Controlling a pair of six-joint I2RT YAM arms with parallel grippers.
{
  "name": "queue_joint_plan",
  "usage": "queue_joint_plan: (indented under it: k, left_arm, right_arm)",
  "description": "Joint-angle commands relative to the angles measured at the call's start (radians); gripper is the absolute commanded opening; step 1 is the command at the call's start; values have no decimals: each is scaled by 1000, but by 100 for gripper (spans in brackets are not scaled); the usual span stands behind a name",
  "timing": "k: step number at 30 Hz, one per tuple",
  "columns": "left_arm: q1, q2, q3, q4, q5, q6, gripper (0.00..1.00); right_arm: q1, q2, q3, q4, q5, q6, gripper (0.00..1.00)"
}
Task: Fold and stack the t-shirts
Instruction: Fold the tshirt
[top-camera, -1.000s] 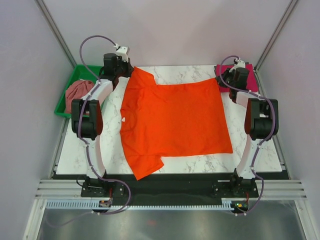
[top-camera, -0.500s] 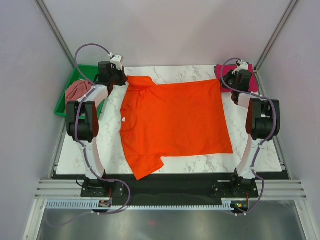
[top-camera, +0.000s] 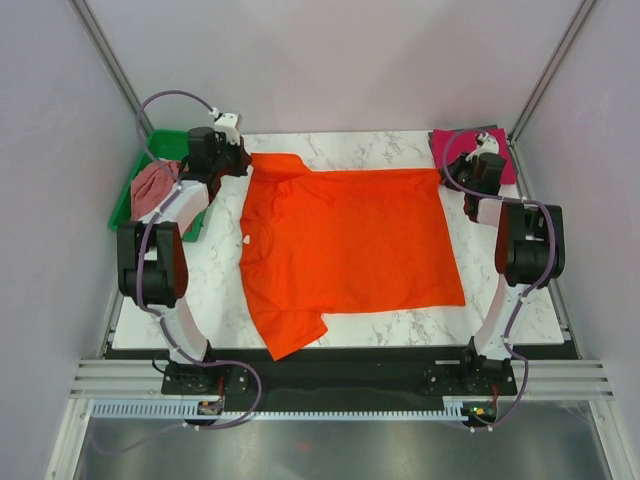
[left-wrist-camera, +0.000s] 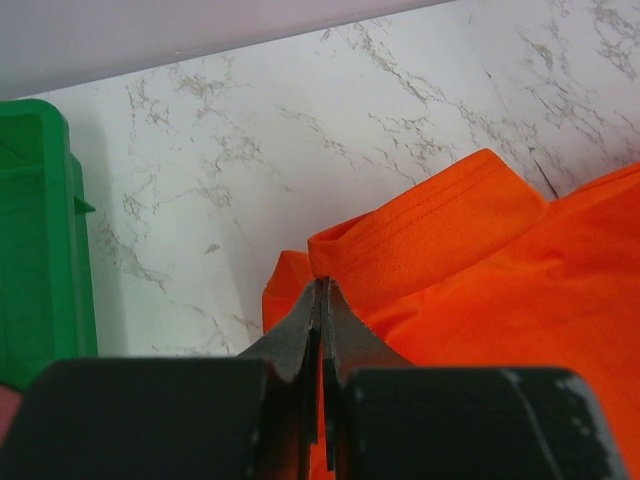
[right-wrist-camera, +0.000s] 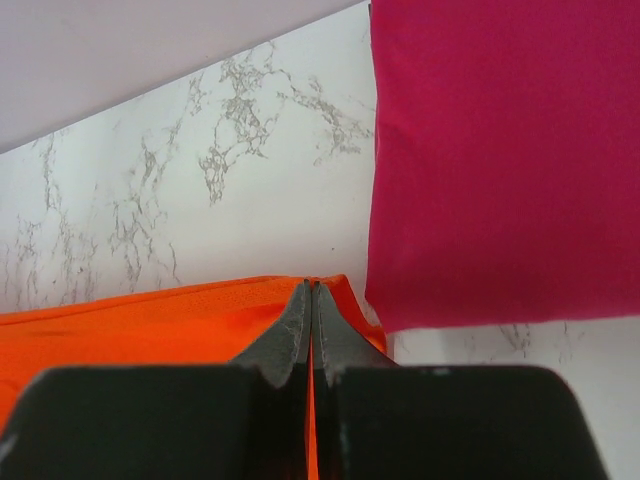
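Pinching far corners of the orange t-shirt with left gripper and right gripper, we count 1 magenta t-shirt folded, 2 unfolded: orange, plus rose t-shirt in tray.

The orange t-shirt lies spread flat across the marble tabletop, collar to the left and hem to the right. Its far sleeve is pinched in the left gripper, its far hem corner in the right gripper. The magenta t-shirt lies folded at the far right corner. The dusty rose t-shirt sits bunched in the green tray.
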Motion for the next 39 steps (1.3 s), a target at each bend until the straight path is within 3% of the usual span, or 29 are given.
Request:
queue_joint_plan:
  k: [1,8,22,29,39]
  left_arm:
    - [2,-107,-62,32,-26,6,2]
    - [2,-177,-181,-53,-26,-28,2]
    - [2,-342,-271,-305,-70,-94,2]
    - [-4,-345,-297,-498,-18,-109,2]
    - [-50,-320,-364,-615,-61,-117,2]
  right_arm:
    - [-6,-96,-46,84,19,27,0]
    - [-6,-172,-167,55,37,56,0]
    - [-4,-306,-310,-67,56,49,0]
    - [-4,-349,-357,-127,67,42,0]
    - [-6,-383,-404,-179,91,42,0]
